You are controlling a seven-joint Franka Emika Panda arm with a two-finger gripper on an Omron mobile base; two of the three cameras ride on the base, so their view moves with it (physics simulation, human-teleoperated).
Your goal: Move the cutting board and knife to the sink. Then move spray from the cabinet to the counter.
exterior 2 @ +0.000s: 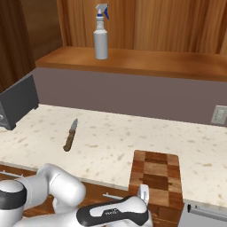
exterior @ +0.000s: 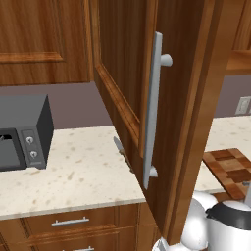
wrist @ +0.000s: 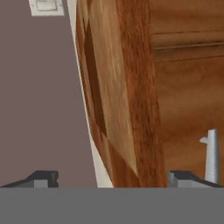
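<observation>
The cabinet stands open, its door (exterior: 127, 73) with the long silver bar handle (exterior: 153, 108) swung out toward me. On the cabinet's shelf (exterior 2: 146, 62) the spray (exterior 2: 101, 33) stands upright. The knife (exterior 2: 70, 135) lies on the counter (exterior 2: 111, 133), and its tip (exterior: 119, 147) shows from behind the door. The cutting board (exterior 2: 154, 175) lies flat at the counter's front edge. My gripper (exterior 2: 142, 194) is at the board's near end. It is open in the rolled hand view (wrist: 116, 177), with the board (wrist: 122, 100) ahead between the fingertips (wrist: 43, 177). The sink is out of view.
A dark microwave (exterior: 22, 132) sits on the counter at the left. Brown drawers (exterior: 71, 223) with short silver handles run below. A wall outlet (exterior 2: 218, 114) is on the purple backsplash. A grey panel (exterior 2: 206, 215) sits under the counter at the right.
</observation>
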